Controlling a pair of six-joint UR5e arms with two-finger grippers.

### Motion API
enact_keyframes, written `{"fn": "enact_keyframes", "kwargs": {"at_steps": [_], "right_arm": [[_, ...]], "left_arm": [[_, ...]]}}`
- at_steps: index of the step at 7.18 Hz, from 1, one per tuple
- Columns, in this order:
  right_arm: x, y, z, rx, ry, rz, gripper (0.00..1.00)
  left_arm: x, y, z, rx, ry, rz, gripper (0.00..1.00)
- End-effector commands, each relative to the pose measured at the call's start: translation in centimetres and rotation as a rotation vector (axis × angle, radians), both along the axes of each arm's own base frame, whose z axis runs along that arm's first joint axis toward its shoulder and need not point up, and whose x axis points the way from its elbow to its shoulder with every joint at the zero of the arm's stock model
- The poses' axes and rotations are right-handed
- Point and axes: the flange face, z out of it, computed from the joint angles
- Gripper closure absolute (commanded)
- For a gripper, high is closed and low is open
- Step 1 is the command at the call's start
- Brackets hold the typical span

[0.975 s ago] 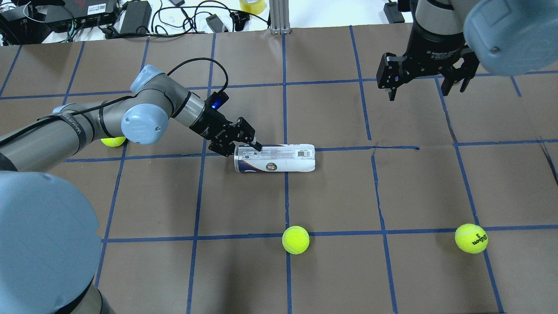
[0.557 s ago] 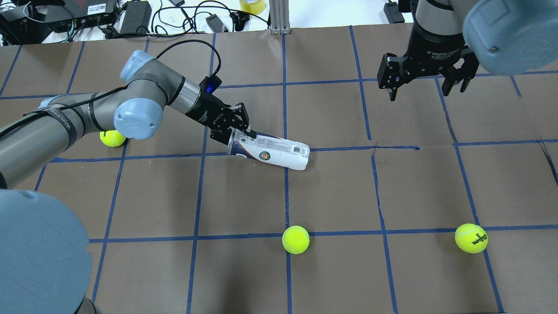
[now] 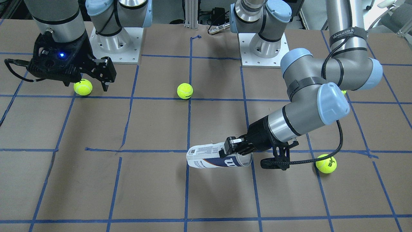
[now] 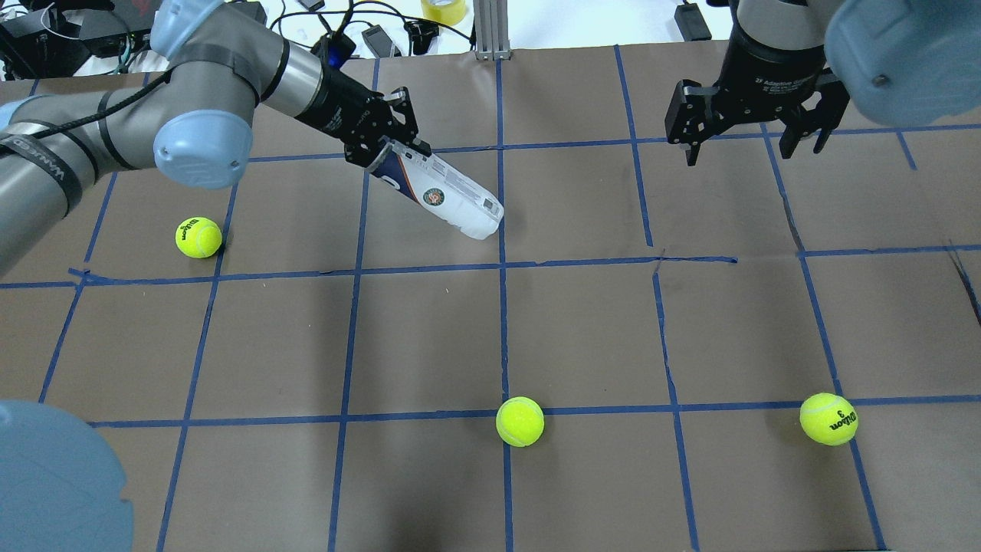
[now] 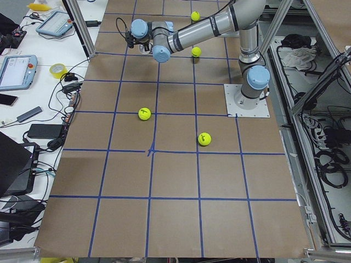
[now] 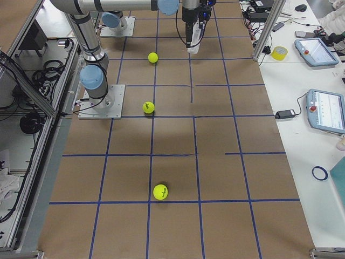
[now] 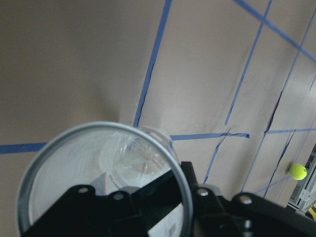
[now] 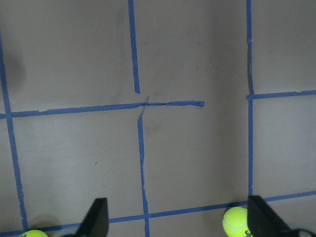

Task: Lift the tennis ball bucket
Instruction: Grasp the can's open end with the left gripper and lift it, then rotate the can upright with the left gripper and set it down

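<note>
Overhead, we see the left gripper [image 4: 385,146] clamped on the open end of the can [image 4: 448,198], which hangs tilted above the table [image 4: 582,330], closed end lowest. Only the left wrist view shows one finger [image 7: 148,195] inside the empty can's mouth. The front view adds the W logo [image 3: 230,162]. The right gripper [image 4: 742,149] is spread wide and holds nothing; its wrist view shows two balls [image 8: 236,220] below.

The clear tennis ball can [image 4: 441,192], white and navy label, hangs tilted above the worktop [image 4: 582,330], its open metal-rimmed end gripped by the left claw [image 4: 391,153]
</note>
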Motion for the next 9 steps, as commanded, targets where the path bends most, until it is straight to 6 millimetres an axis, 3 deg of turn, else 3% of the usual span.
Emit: {"fn": "enact_keyframes", "kwargs": {"at_steps": [1,3,5,6,9], "right_arm": [[0.0,0.0,-0.1,0.0,0.005,-0.01,0.0],[-0.1,0.0,-0.3,0.003,0.008,-0.011,0.0],[-0.1,0.1,-0.4,0.007,0.015,-0.01,0.0],[-0.2,0.1,-0.6,0.012,0.015,-0.011,0.0],[-0.1,0.2,-0.7,0.02,0.012,-0.011,0.0]], "left_arm": [[-2.1,-1.3,3.1,-0.176,-0.34,-0.115,1.0],[-5.1,-1.3,3.5,-0.227,-0.587,-0.187,1.0],[-9.1,-0.1,1.0,-0.208,-0.63,-0.25,1.0],[-10.0,-0.1,0.1,-0.204,-0.635,-0.27,1.0],[-10.0,-0.3,-1.5,-0.21,-0.658,-0.326,1.0]]}}
